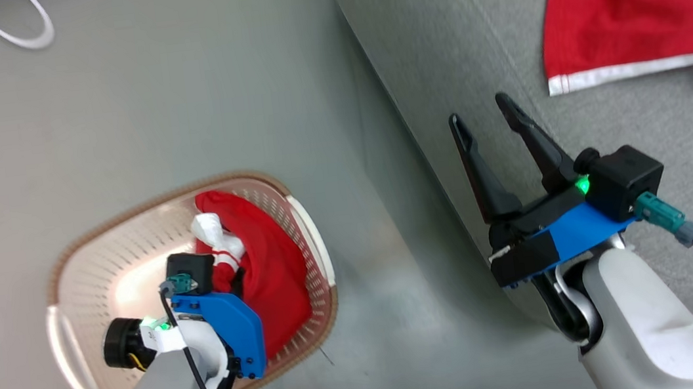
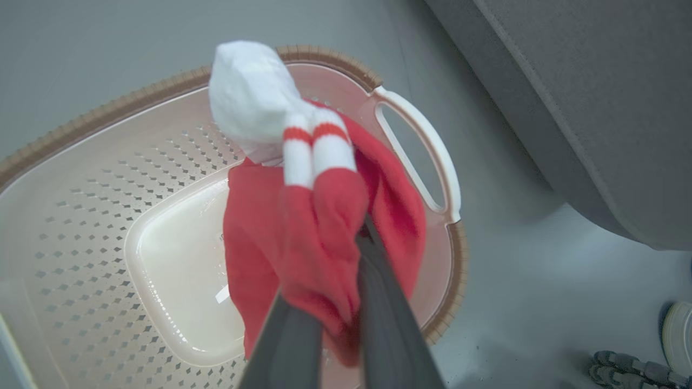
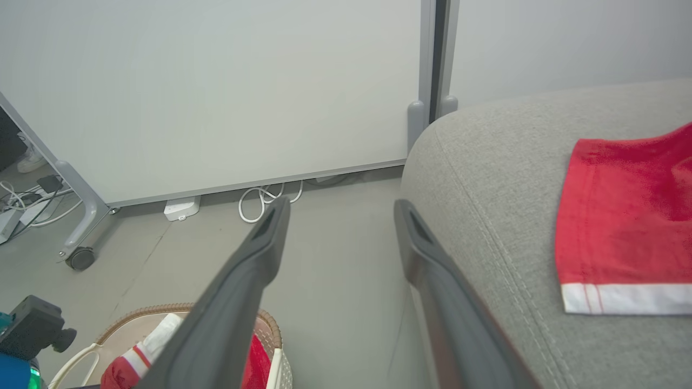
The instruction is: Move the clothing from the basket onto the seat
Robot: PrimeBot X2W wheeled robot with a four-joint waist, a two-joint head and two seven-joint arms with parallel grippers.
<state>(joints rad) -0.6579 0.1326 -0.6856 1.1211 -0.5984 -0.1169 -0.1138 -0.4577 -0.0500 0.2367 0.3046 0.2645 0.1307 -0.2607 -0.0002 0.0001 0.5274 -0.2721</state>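
Now | left gripper clamped on red garment in basket | right gripper spread, empty

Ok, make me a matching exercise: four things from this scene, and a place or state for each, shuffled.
1 left gripper
2 right gripper
3 basket
4 flat red garment

A open, empty
B lying on the sofa seat
C shut on the bunched red garment
D standing on the floor

Pairs: 1-C, 2-A, 3-D, 4-B
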